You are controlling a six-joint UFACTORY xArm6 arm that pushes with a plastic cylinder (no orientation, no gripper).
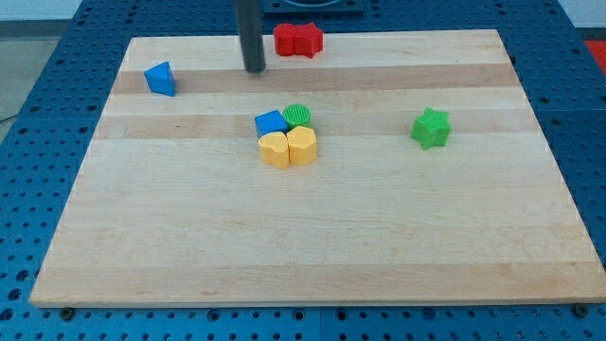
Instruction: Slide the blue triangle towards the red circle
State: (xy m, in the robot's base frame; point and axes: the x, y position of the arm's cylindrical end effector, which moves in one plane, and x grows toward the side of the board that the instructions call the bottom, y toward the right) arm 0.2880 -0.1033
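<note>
Blue triangle block (161, 80) sits near the wooden board's (312, 237) top-left corner. My tip (256, 70), a bare rod holding nothing, is moving well right of it, just left of two red blocks (297, 40), shapes unclear, at the top edge.

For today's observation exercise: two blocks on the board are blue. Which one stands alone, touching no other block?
The blue triangle near the view's upper left stands alone. The other blue block sits packed in the central cluster against green and yellow blocks.

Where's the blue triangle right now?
The blue triangle sits alone near the board's upper-left corner in the camera view, with my tip to its right, apart from it.
</note>
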